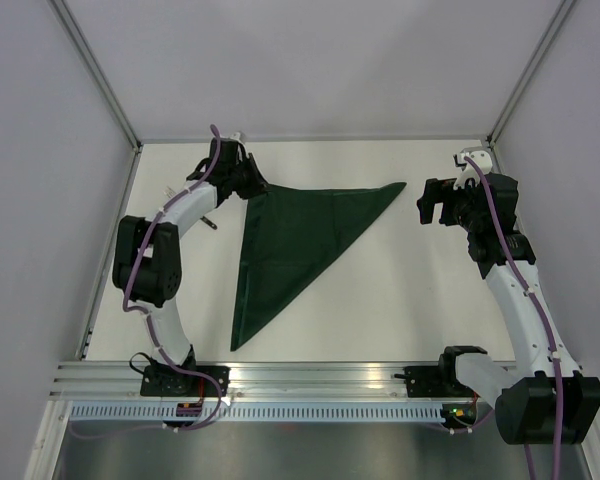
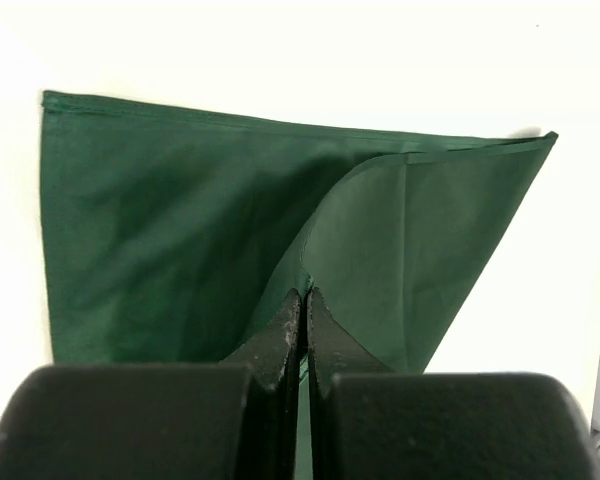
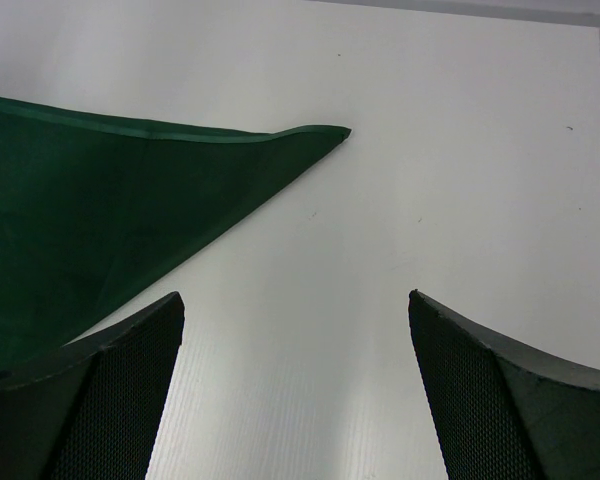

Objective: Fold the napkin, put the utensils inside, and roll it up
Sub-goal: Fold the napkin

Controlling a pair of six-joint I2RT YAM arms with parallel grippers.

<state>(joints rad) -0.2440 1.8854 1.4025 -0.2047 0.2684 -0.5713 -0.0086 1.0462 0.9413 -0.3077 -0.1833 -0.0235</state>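
Tabletop (image 1: pixel 400 300): white and flat, lying under both pincers and carrying the cloth.
Napkin (image 1: pixel 290 240): dark green, folded into a triangle. One corner is at the left pincer, a long tip reaches toward the right pincer, and a narrow point runs back toward the arm bases.
Napkin, seen from the left wrist (image 2: pixel 180 230): it spreads out ahead of the fingers, and its top layer curls up off the lower one and runs in between the fingertips.
Left pincer (image 1: pixel 248 185): clenched, fingers (image 2: pixel 280 335) pressed together with a sliver of green cloth caught between them, so it grips the napkin corner.
Right pincer (image 1: pixel 427 205): released, jaws spread wide over bare tabletop. The napkin tip (image 3: pixel 310 135) lies ahead and to its left, apart from both fingers.
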